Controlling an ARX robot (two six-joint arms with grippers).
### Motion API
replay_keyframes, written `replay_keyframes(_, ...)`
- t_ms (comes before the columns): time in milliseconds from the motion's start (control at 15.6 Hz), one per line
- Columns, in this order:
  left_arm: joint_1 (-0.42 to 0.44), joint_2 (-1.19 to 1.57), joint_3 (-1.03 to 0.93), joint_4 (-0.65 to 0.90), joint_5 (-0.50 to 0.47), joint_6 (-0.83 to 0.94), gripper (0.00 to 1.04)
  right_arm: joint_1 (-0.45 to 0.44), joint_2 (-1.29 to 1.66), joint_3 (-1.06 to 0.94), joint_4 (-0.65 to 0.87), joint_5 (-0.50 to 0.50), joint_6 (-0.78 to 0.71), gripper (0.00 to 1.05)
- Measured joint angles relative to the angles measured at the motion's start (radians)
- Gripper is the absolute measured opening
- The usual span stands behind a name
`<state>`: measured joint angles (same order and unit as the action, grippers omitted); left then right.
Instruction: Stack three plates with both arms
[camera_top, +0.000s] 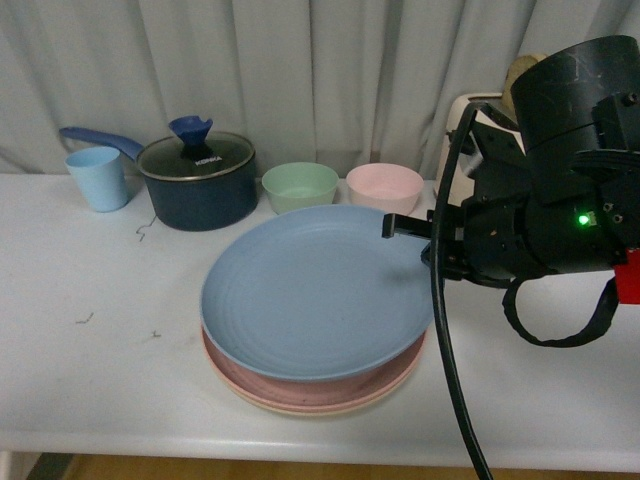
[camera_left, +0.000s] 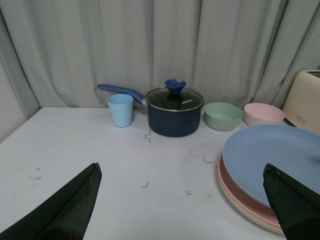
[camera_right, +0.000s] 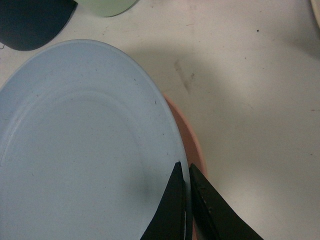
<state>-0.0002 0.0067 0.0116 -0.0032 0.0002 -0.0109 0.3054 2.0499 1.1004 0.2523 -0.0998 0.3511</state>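
Open table (camera_top: 90, 350) left; bowls (camera_top: 300, 187) behind blue plate (camera_top: 310, 290).

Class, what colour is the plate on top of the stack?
The top plate is blue, clearest in the front view.

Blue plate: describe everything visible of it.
The blue plate is large, round, shallow and matte, with faint concentric rings towards its rim and a few dark specks. It may be plastic. It is empty and lies topmost on the stack, over the pink plate, which lies on the cream plate. The right gripper pinches its right rim between thin black fingers. It sits just in front of the green bowl and pink bowl.
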Motion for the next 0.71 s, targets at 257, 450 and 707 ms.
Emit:
replay_keyframes(257, 0.000, 0.000, 0.000, 0.000, 0.000, 0.000, 0.98, 0.022, 0.027, 0.021, -0.013, 0.018, 0.000, 0.03)
replay_keyframes(450, 0.000, 0.000, 0.000, 0.000, 0.000, 0.000, 0.98, 0.021, 0.030, 0.021, -0.009, 0.028, 0.000, 0.03)
replay_keyframes(707, 0.000, 0.000, 0.000, 0.000, 0.000, 0.000, 0.98, 0.021, 0.039, 0.010, -0.011, 0.032, 0.000, 0.03)
